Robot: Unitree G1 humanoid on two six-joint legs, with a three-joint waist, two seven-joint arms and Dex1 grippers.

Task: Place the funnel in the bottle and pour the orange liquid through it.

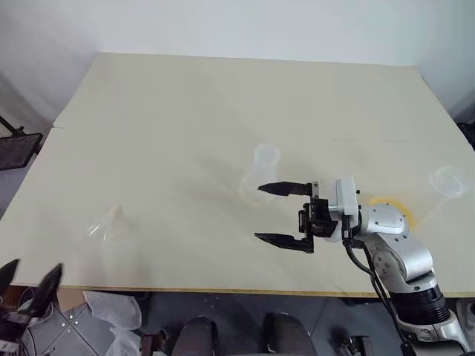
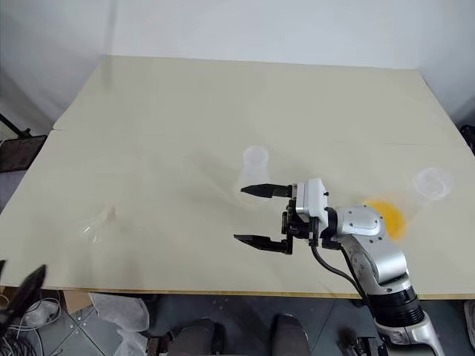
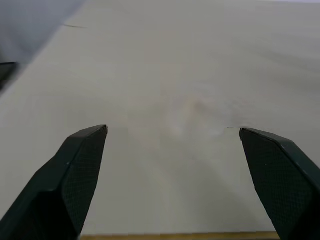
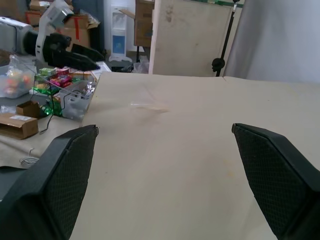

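Place: you are in a workshop or robotics lab that doubles as a storeroom.
Work surface: a broad pale tabletop (image 1: pixel 223 133) stands before plain white walls.
Beyond the left edge: you can see cardboard boxes (image 4: pixel 142 22), a water dispenser (image 4: pixel 119 30) and a wire rack of small coloured packages (image 4: pixel 55 75).
Backdrop: an upright board (image 4: pixel 195 37) and a black stand (image 4: pixel 225 40) rise behind the tabletop's far left corner.
Under the near edge: crumpled plastic bags (image 1: pixel 111 308) and loose cables lie on the floor.

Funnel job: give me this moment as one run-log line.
funnel: lying on table, untouched | bottle: upright, no funnel | orange liquid: in other flask | left hand: open, empty | right hand: open, empty
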